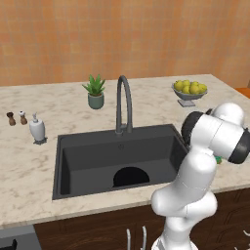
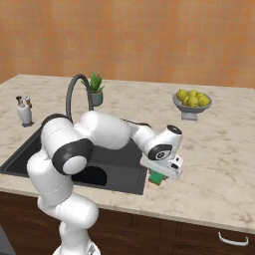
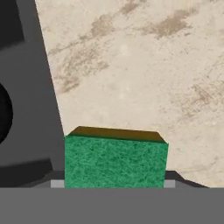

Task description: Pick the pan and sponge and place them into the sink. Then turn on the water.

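The green sponge point(image 3: 116, 161) with its yellowish side sits on the beige counter just right of the sink point(image 1: 97, 156). My gripper point(image 3: 114, 183) is down over it, and its fingers press on the sponge's two sides. From the right base, the hand point(image 2: 164, 164) covers most of the sponge point(image 2: 158, 178). A sliver of the sponge's green point(image 1: 218, 159) peeks past my arm. The black pan point(image 1: 129, 177) lies at the front of the sink's floor, also visible as the dark round pan point(image 2: 92, 175). No water falls from the arched faucet point(image 1: 124, 102).
A potted plant point(image 1: 95, 93) stands behind the faucet. A bowl of lemons point(image 1: 189, 90) is at the back right. A white soap dispenser point(image 1: 37, 129) and two small shakers point(image 1: 16, 118) stand left of the sink. Bare counter point(image 2: 219, 164) stretches right of the sponge.
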Controlling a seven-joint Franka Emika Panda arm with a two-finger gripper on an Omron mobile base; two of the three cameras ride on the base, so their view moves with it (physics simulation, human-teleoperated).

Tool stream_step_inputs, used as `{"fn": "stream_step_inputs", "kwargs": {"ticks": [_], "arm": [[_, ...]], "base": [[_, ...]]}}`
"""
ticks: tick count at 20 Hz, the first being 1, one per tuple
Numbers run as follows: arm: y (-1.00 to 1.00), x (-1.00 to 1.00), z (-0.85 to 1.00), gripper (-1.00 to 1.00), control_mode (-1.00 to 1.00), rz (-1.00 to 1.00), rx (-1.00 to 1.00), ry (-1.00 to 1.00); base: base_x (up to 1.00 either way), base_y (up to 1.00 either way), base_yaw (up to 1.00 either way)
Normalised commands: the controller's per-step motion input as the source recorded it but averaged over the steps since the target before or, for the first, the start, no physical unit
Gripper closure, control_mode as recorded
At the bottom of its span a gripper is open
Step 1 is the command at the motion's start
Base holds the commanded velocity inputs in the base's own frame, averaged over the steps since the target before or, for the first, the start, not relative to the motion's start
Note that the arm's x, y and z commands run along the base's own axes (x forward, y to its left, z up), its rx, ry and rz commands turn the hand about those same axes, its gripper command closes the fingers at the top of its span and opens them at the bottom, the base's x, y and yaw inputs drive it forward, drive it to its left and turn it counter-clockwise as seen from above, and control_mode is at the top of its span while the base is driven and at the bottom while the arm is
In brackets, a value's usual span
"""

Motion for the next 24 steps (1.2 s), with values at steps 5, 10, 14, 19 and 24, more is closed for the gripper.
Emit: {"fn": "stream_step_inputs", "kwargs": {"ticks": [5, 10, 14, 19, 24], "arm": [[1.00, 0.19, 0.23, 1.00, -1.00, 0.38, -0.06, -0.08], [0.99, 0.28, 0.00, 1.00, -1.00, 0.34, 0.01, 0.00], [1.00, 0.32, -0.15, 1.00, -1.00, 0.19, 0.00, 0.01], [0.40, 0.76, -0.72, 1.00, -1.00, 0.04, 0.00, 0.06], [0.05, 0.58, -0.93, 1.00, -1.00, 0.00, 0.00, 0.00]], "base": [[0.00, 0.00, 0.00], [0.00, 0.00, 0.00], [0.00, 0.00, 0.00], [0.00, 0.00, 0.00], [0.00, 0.00, 0.00]]}}
